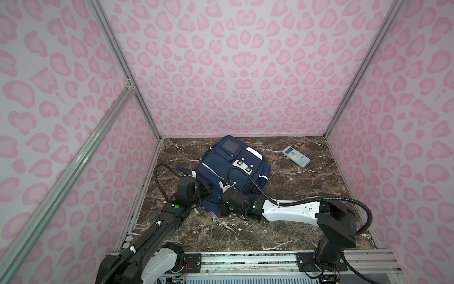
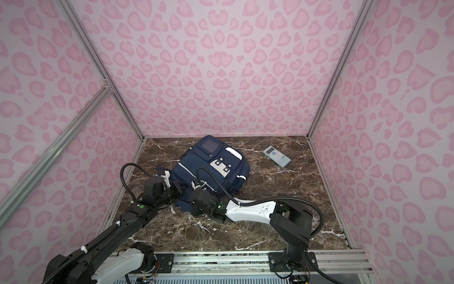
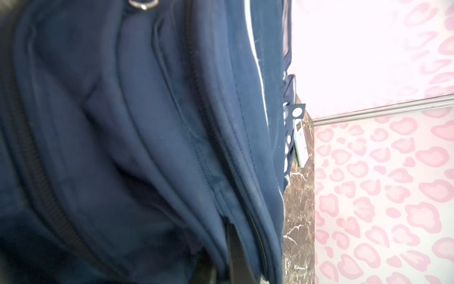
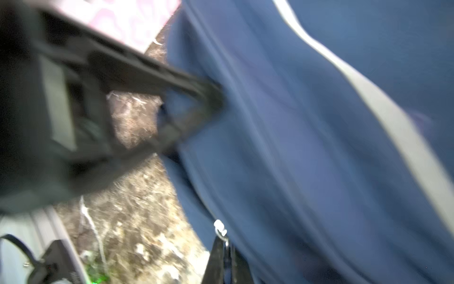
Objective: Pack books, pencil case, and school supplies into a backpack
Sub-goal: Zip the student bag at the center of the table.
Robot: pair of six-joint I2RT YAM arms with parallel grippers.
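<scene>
The navy backpack (image 1: pixel 233 167) (image 2: pixel 211 167) lies on the marble table, with both arms at its near side. My left gripper (image 1: pixel 205 190) (image 2: pixel 180 189) is shut on a fold of the backpack's fabric (image 4: pixel 208 98). One dark finger (image 3: pixel 237 248) is tucked into the cloth (image 3: pixel 147 123). My right gripper (image 4: pixel 224 243) (image 1: pixel 224 186) is shut on a zipper pull (image 4: pixel 220 227) at the backpack's edge (image 4: pixel 294 147). Of the school supplies, the grey-blue calculator (image 1: pixel 296 156) (image 2: pixel 276 156) (image 3: pixel 301 145) lies to the right of the backpack. The books and the pencil case are out of view.
Pink-patterned walls (image 1: pixel 233 73) with aluminium posts close the brown marble table (image 1: pixel 307 196) on three sides. A metal rail (image 1: pixel 245 260) carrying both arm bases runs along the front edge. Black cables (image 1: pixel 245 182) arch over the backpack.
</scene>
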